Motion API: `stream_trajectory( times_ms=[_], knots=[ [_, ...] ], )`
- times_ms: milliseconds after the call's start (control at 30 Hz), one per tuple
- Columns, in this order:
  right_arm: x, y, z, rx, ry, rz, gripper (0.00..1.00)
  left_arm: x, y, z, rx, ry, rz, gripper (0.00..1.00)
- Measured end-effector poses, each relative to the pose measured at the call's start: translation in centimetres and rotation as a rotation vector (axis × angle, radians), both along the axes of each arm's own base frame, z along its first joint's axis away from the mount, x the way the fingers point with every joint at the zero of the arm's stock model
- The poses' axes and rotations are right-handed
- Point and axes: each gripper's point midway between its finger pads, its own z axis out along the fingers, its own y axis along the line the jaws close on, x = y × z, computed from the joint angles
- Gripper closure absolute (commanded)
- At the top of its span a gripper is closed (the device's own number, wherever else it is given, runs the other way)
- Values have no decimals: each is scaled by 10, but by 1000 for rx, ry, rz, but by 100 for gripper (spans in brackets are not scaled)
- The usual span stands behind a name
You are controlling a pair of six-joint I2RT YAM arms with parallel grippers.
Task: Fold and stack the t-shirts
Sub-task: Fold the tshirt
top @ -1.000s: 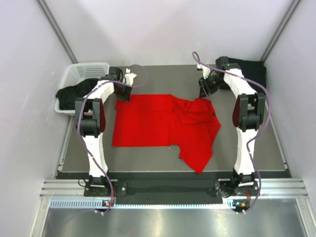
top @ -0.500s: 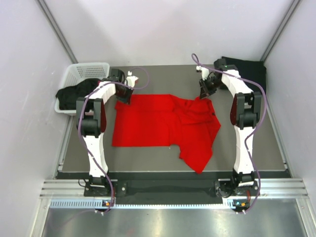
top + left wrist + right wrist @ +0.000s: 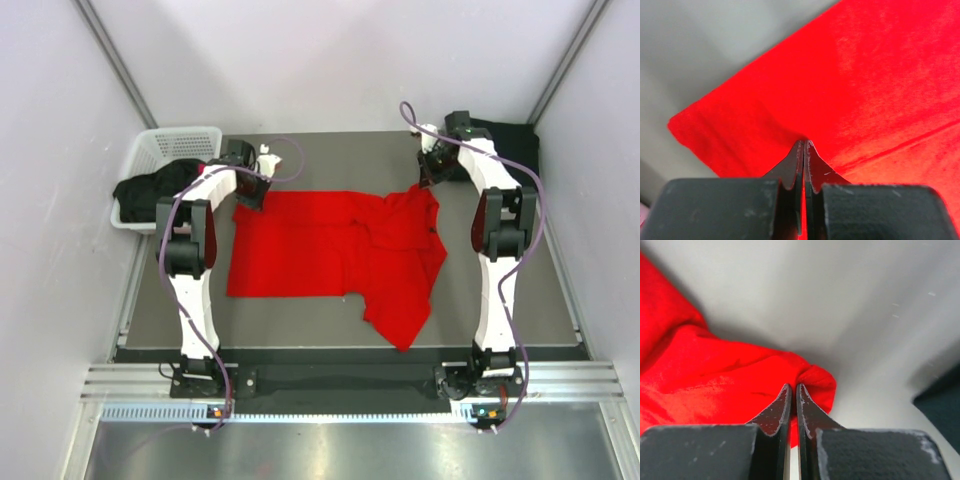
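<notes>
The large red t-shirt (image 3: pixel 330 250) lies spread on the grey table, its right half rumpled. My left gripper (image 3: pixel 250 195) is shut on the shirt's far left corner; the left wrist view shows the red cloth (image 3: pixel 850 95) pinched between the closed fingers (image 3: pixel 790 165). My right gripper (image 3: pixel 432 182) is shut on the shirt's far right corner, and the right wrist view shows a red fold (image 3: pixel 815 382) clamped in the closed fingers. A black shirt (image 3: pixel 150 190) hangs out of the white basket. Another black cloth (image 3: pixel 500 140) lies at the far right corner.
The white lattice basket (image 3: pixel 175 145) stands at the far left by the wall. Metal rails and grey walls bound the table on both sides. A dark edge (image 3: pixel 940 400) of the black cloth shows in the right wrist view.
My right gripper has moved to the far right, pulling the shirt's far right corner outward and stretching the top edge. The left gripper has stayed on its corner.
</notes>
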Motion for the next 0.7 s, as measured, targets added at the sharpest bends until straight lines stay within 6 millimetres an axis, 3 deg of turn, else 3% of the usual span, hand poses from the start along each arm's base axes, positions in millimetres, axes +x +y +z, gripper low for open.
stream_trajectory(
  times_ms=[533,700],
  knots=[
    [22,-33,-3,-156,-70,-120,98,19,20,-1,101,-52,80,100],
    [22,-36,-5,-169,-70,-135,70,40,21,-1,110,-91,95,100]
  ],
)
